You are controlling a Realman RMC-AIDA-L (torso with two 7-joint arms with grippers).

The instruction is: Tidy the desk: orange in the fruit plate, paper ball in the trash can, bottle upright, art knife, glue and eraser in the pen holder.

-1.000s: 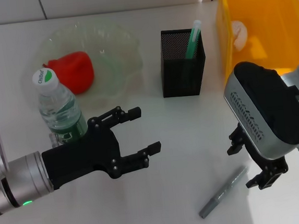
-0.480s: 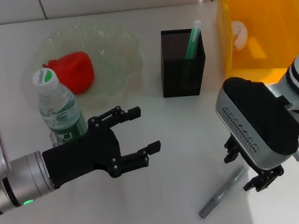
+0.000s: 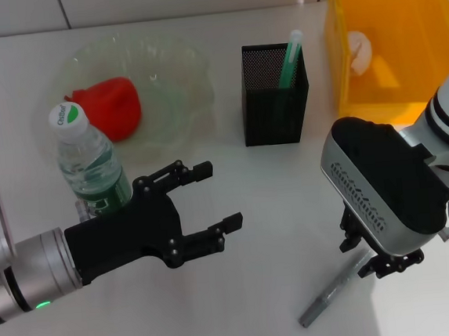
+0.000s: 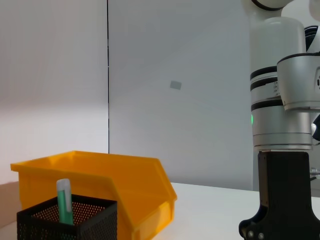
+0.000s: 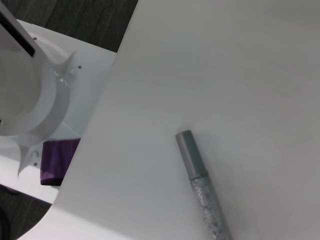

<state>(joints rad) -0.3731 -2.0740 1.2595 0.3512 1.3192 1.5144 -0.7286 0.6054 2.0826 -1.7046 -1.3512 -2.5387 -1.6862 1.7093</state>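
Since a second ago the right gripper [image 3: 382, 262] has dropped toward the desk; the left gripper [image 3: 206, 205] hangs spread open, unmoved, well apart at nine o'clock. The grey art knife [image 3: 335, 288] lies touching the desk, long axis running from seven to one o'clock, its upper end just under the right gripper's fingers, which are half open.

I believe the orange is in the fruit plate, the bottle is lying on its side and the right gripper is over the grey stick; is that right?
Not quite: the head view shows the bottle standing upright, cap up, beside the fruit plate. The rest holds: the orange lies in the plate and the right gripper is over the grey stick.
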